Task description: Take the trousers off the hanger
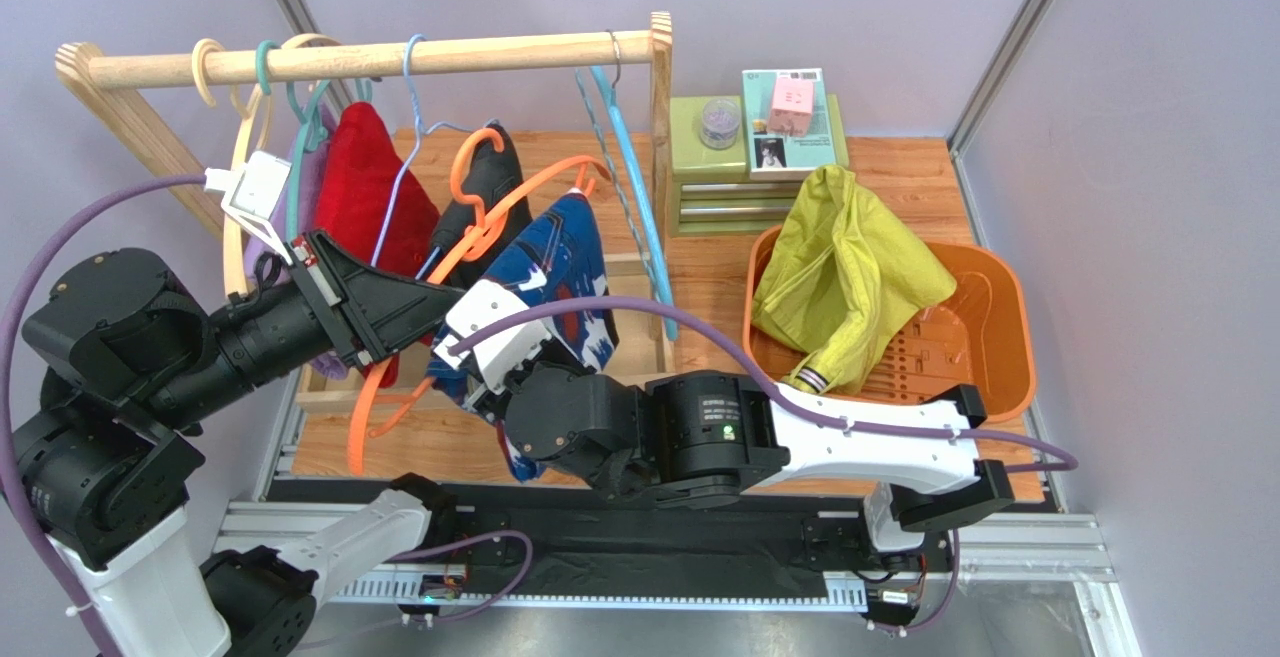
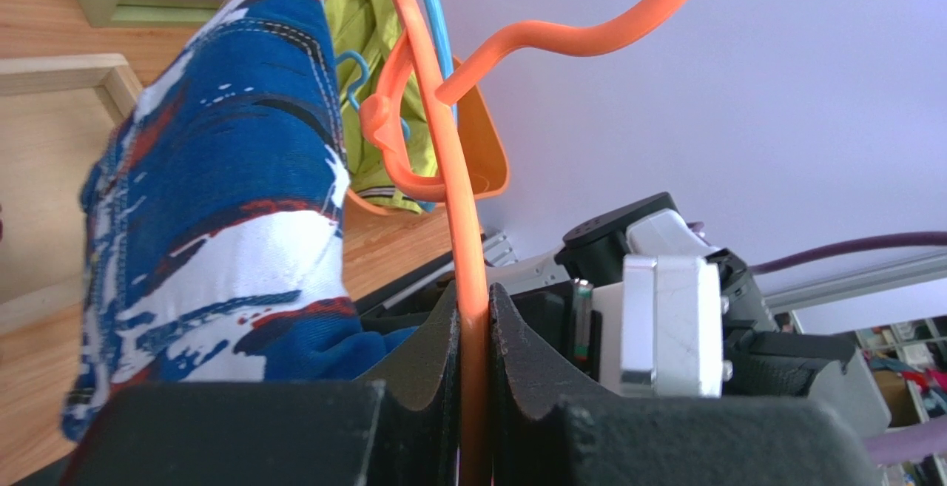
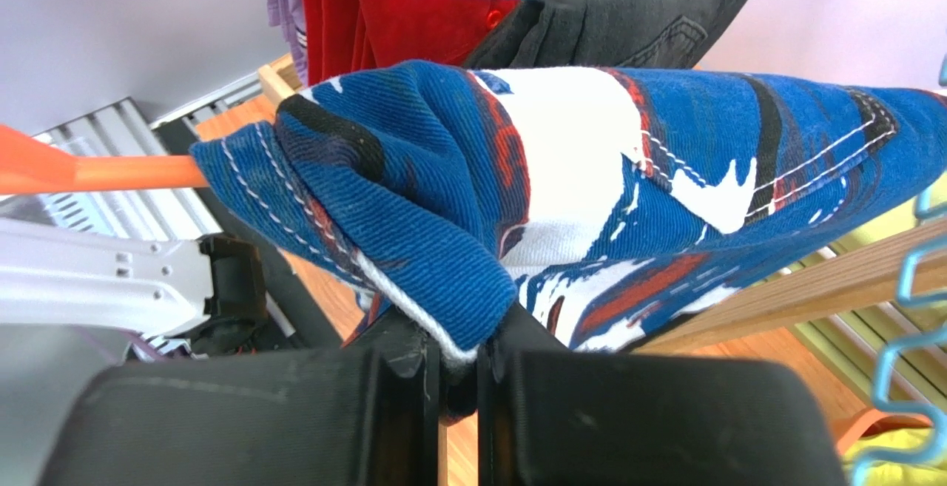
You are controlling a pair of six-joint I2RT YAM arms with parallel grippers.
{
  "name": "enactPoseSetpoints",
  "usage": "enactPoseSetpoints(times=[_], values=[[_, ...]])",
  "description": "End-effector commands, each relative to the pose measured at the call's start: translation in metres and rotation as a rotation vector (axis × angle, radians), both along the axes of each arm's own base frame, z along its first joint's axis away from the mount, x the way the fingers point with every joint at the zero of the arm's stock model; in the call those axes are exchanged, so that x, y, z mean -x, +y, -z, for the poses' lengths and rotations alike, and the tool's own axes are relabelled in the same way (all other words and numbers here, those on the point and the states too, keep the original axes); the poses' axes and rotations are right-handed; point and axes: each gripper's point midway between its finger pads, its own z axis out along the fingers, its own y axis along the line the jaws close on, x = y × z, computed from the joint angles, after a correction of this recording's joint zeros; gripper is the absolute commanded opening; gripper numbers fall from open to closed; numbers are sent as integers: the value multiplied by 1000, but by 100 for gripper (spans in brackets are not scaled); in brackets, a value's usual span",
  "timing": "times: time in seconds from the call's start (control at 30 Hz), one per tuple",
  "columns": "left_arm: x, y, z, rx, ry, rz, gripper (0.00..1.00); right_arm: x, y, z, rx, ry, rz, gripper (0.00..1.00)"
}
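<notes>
The navy blue trousers (image 1: 564,260) with white and red print hang on an orange hanger (image 1: 526,185) in front of the wooden rack. My left gripper (image 1: 433,294) is shut on the hanger's orange wire (image 2: 468,275), which runs up between its jaws (image 2: 472,325). My right gripper (image 3: 461,347) is shut on a folded hem of the navy trousers (image 3: 622,164); in the top view it (image 1: 478,365) sits over their lower part. The yellow-green trousers (image 1: 842,260) lie in the orange basket (image 1: 992,327), off any hanger.
A wooden rail (image 1: 391,57) carries several hangers, with a red garment (image 1: 361,177) and a black garment (image 1: 489,177) behind the navy trousers. A light blue hanger (image 1: 639,222) hangs at the rail's right end. Green boxes (image 1: 736,147) stand at the back.
</notes>
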Motion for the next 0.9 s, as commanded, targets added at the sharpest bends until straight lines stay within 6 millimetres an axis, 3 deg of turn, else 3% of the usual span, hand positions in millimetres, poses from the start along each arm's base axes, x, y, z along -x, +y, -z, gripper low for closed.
enactPoseSetpoints(times=[0.0, 0.17, 0.33, 0.37, 0.47, 0.57, 0.87], values=[[9, 7, -24, 5, -174, 4, 0, -2, -43, -65, -208, 51, 16, 0], [4, 9, -18, -42, -176, -10, 0, 11, -51, -82, -242, 85, -90, 0], [3, 12, -22, -77, -209, -18, 0, 26, -65, -67, -159, 148, -171, 0], [2, 12, -23, -77, -213, -20, 0, 26, -66, -57, -131, 154, -171, 0], [3, 10, -25, -69, -218, -7, 0, 21, -76, -55, -147, 165, -125, 0], [2, 7, -24, -66, -208, 4, 0, 15, -78, -66, -182, 149, -89, 0], [0, 7, -19, -62, -186, 1, 0, 3, -51, -105, -317, 70, -23, 0]])
